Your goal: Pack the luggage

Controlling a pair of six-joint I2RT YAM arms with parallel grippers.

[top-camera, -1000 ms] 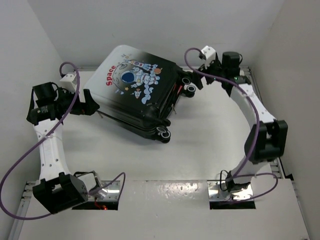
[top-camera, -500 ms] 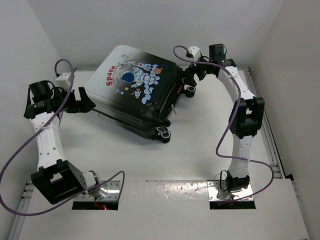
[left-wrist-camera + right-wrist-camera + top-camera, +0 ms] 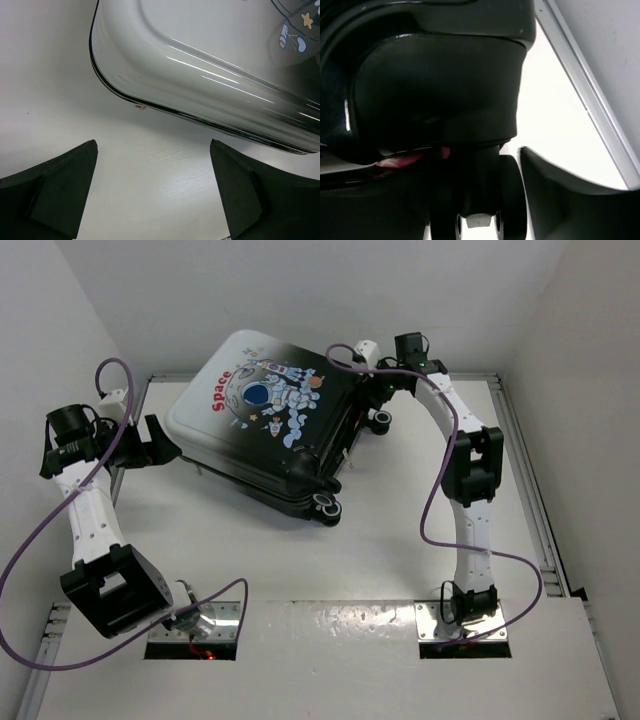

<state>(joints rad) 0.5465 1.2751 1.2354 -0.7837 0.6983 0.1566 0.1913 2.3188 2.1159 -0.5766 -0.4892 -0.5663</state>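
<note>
Luggage (image 3: 265,425) lies flat, upper centre of tabletop (image 3: 400,520), shell looks nearly shut, red scrap (image 3: 402,160) at seam. Left hand (image 3: 162,445) released beside white corner, not touching. Right hand (image 3: 380,390) at wheels (image 3: 380,420); can't tell its grip. Likely only final closing left.

White arms (image 3: 90,520), black joints (image 3: 470,465), purple cables (image 3: 422,525), possibly rubbery fingers (image 3: 55,195).

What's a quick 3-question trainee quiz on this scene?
1. True or false: the luggage lies flat on the table, astronaut print up.
2. The left end effector is: A) clamped on the luggage, B) open and clear of the luggage, C) out of view.
3. Fill in: the right end effector sits at the luggage's ___ end.
Key: 1 true; 2 B; 3 wheel.
</note>
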